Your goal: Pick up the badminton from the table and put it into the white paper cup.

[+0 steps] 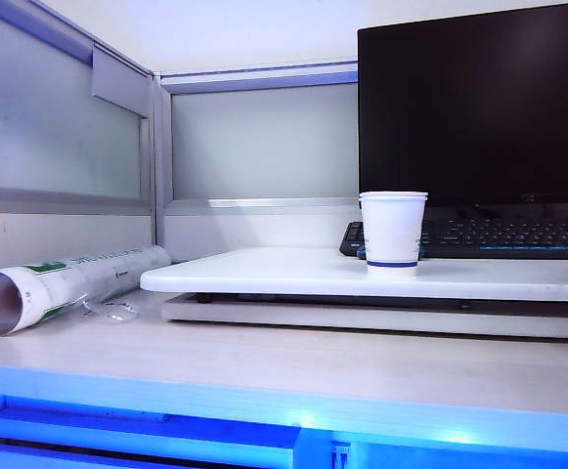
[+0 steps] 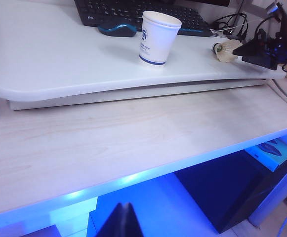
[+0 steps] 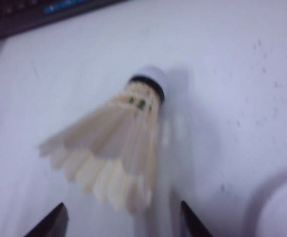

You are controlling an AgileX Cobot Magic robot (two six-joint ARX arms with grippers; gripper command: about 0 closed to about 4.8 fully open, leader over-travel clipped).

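The badminton (image 3: 118, 148) lies on its side on the white table (image 3: 232, 74), its cork tip pointing away from my right gripper (image 3: 123, 223). That gripper is open, one dark fingertip on each side of the feather skirt's end and not touching it. In the left wrist view the badminton (image 2: 225, 51) rests near the board's far corner with the right gripper (image 2: 247, 49) right beside it. The white paper cup (image 2: 155, 37) stands upright and apart from both. The cup (image 1: 393, 230) also shows in the exterior view. My left gripper (image 2: 125, 219) is shut and empty, low in front of the desk edge.
A black keyboard (image 2: 133, 10) and a blue mouse (image 2: 117, 28) sit behind the cup, with a dark monitor (image 1: 474, 98) above them. A rolled paper tube (image 1: 59, 283) lies on the desk at the left. Cables (image 2: 229, 22) trail behind the badminton.
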